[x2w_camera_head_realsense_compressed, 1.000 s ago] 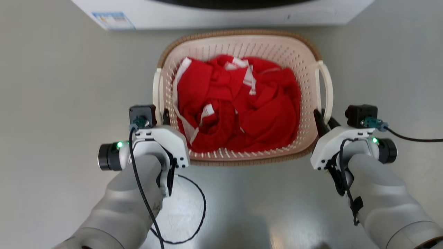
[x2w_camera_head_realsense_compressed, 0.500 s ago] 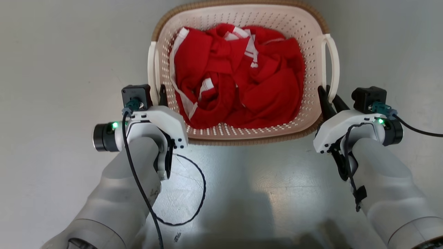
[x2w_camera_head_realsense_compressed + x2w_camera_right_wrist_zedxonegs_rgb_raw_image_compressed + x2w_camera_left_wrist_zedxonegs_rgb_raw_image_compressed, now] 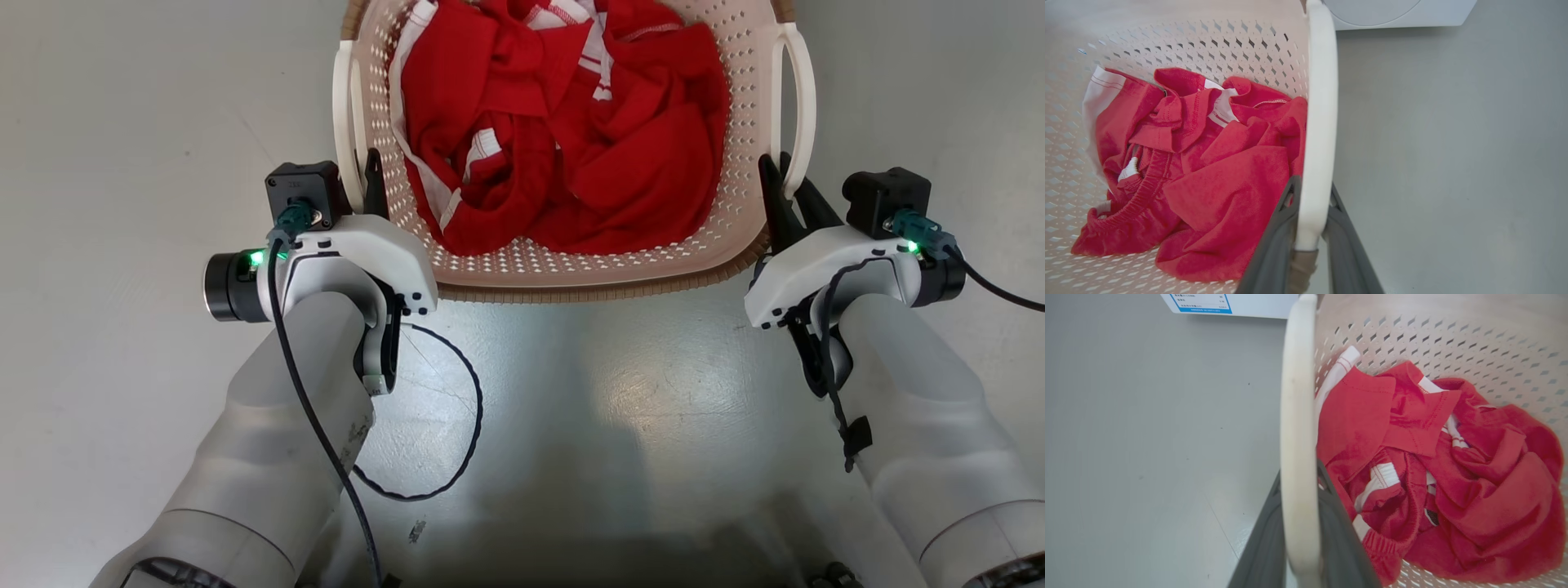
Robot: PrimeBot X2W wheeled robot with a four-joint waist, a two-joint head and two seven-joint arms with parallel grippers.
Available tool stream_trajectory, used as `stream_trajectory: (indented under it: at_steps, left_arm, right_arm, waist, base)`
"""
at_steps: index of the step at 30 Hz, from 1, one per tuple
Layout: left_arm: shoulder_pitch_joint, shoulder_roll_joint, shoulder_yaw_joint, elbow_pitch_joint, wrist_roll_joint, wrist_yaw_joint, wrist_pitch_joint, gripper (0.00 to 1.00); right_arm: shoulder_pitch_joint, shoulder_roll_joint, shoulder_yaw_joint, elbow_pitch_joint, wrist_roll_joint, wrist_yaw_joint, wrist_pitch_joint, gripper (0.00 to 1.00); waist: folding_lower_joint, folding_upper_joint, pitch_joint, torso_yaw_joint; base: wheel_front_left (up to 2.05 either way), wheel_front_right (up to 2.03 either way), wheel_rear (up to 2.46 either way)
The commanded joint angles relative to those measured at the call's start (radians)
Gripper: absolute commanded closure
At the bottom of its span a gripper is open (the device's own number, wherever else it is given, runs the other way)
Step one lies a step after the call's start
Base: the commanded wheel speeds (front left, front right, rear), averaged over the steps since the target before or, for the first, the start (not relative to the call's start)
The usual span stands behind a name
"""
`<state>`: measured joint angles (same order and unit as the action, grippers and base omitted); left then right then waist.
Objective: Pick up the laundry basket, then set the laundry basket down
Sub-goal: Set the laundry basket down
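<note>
Basket [image 3: 571, 273] is straight ahead of the robot, centred between the arms, its far end cut off at the top of the head view. Left claw [image 3: 365, 175] is closed on the near end of the left handle [image 3: 347, 114]. In the left wrist view the dark fingers [image 3: 1265, 547] flank the white bar, one on each side. Right claw [image 3: 784, 184] grips the near end of the right handle [image 3: 804, 98] the same way, and the right wrist view shows that claw [image 3: 1312, 183] pinching the bar. Both handles run away from the robot, in line with the fingers. The basket's long axis seems to lie across, from claw to claw. Neither arm is nearer; both are on it.

Inside is a loose heap of red clothes [image 3: 571, 139] with white trim, bunched toward the near wall, nothing over the rim. Grey floor [image 3: 122, 122] lies all round, and the washer [image 3: 1392, 12] stands beyond the basket. Can't tell if the base is off the floor. Likely mid-carry; the next move needs both claws kept level, or the basket tips.
</note>
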<state>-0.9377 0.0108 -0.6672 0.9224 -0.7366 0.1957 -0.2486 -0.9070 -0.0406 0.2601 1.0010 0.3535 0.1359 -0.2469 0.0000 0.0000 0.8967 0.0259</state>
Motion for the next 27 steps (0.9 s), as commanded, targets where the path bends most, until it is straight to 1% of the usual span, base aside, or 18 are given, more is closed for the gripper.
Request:
stream_trajectory:
  at_steps: [1, 7, 10, 11, 12, 13, 14, 15, 16, 27]
  left_arm:
    - [0.010, 0.044, 0.043, -0.014, 0.028, -0.002, -0.013, 1.00]
    - [0.016, 0.040, 0.094, -0.029, 0.085, -0.018, -0.013, 1.00]
    - [0.020, 0.040, 0.109, -0.042, 0.097, -0.024, -0.013, 1.00]
    - [0.021, 0.040, 0.112, -0.047, 0.098, -0.026, -0.013, 0.89]
    - [0.022, 0.040, 0.114, -0.050, 0.099, -0.026, -0.013, 0.68]
    - [0.023, 0.040, 0.116, -0.055, 0.098, -0.027, -0.013, 0.60]
    - [0.024, 0.040, 0.121, -0.061, 0.093, -0.029, -0.013, 0.51]
    - [0.027, 0.040, 0.126, -0.068, 0.087, -0.029, -0.013, 0.18]
    - [0.031, 0.040, 0.133, -0.082, 0.080, -0.028, -0.013, 0.00]
    - [0.054, 0.040, 0.120, -0.121, 0.054, -0.023, -0.013, 0.00]
  right_arm:
    - [0.029, -0.010, -0.001, -0.017, -0.017, -0.005, -0.015, 1.00]
    - [0.029, -0.010, -0.011, -0.033, -0.036, -0.005, -0.015, 1.00]
    - [0.027, -0.010, -0.019, -0.034, -0.047, -0.005, -0.015, 1.00]
    - [0.025, -0.010, -0.022, -0.032, -0.051, -0.005, -0.015, 1.00]
    - [0.024, -0.010, -0.025, -0.031, -0.054, -0.005, -0.015, 0.93]
    - [0.023, -0.010, -0.028, -0.031, -0.056, -0.005, -0.015, 0.76]
    - [0.022, -0.010, -0.030, -0.031, -0.058, -0.005, -0.015, 0.63]
    - [0.021, -0.010, -0.033, -0.031, -0.060, -0.005, -0.015, 0.52]
    - [0.022, -0.010, -0.043, -0.041, -0.058, -0.005, -0.015, 0.00]
    - [0.035, -0.010, -0.058, -0.070, -0.050, -0.005, -0.015, 0.00]
  waist:
    - [0.0000, 0.0000, 0.009, 0.001]
    - [0.0000, 0.0000, 0.026, 0.001]
    - [0.0000, 0.0000, 0.034, 0.001]
    - [0.0000, 0.0000, 0.037, 0.001]
    - [0.0000, 0.0000, 0.038, 0.002]
    - [0.0000, 0.0000, 0.040, 0.002]
    - [0.0000, 0.0000, 0.042, 0.003]
    - [0.0000, 0.0000, 0.043, 0.003]
    - [0.0000, 0.0000, 0.045, 0.004]
    - [0.0000, 0.0000, 0.054, 0.007]
  base:
    - [0.00, 0.00, 0.00]
    - [0.00, 0.00, 0.00]
    - [0.00, 0.00, 0.00]
    - [0.00, 0.00, 0.00]
    - [0.00, 0.00, 0.00]
    - [0.00, 0.00, 0.00]
    - [0.00, 0.00, 0.00]
    - [0.00, 0.00, 0.00]
    - [0.00, 0.00, 0.00]
    - [0.00, 0.00, 0.00]
